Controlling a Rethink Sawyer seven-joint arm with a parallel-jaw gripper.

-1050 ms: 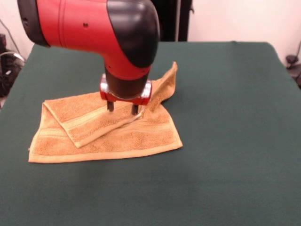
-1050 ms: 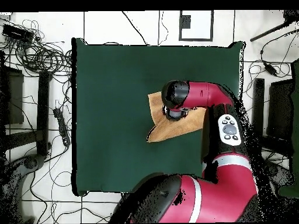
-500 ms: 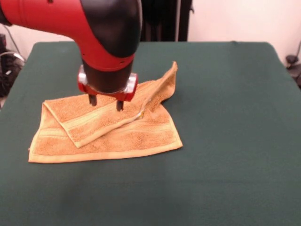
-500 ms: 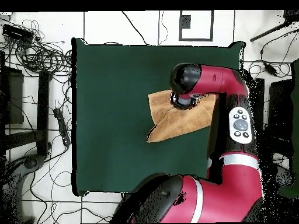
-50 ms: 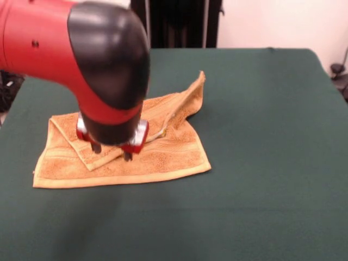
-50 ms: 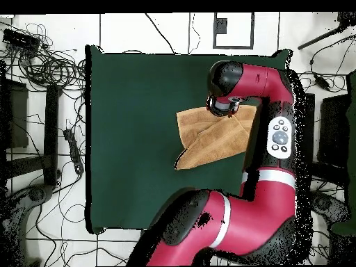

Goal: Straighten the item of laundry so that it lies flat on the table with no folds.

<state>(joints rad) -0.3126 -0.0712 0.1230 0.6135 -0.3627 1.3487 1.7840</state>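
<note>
Front and overhead views of my workspace. The towel (image 5: 122, 147) lies on the green bench (image 5: 261, 136), left of centre in the front view, still folded: one corner flap is turned over its left part, and a narrow ridge of cloth rises toward the far right. My claw (image 5: 112, 153) points down at a slant over the near tip of that flap; its two dark fingers (image 5: 96, 147) stand wide apart with nothing held between them, and I cannot tell whether the tips touch the cloth. The arm's (image 5: 81, 60) bulky elbow hides the towel's middle from the front camera. Overhead, cables (image 6: 49, 66) lie on the floor beside the bench.
</note>
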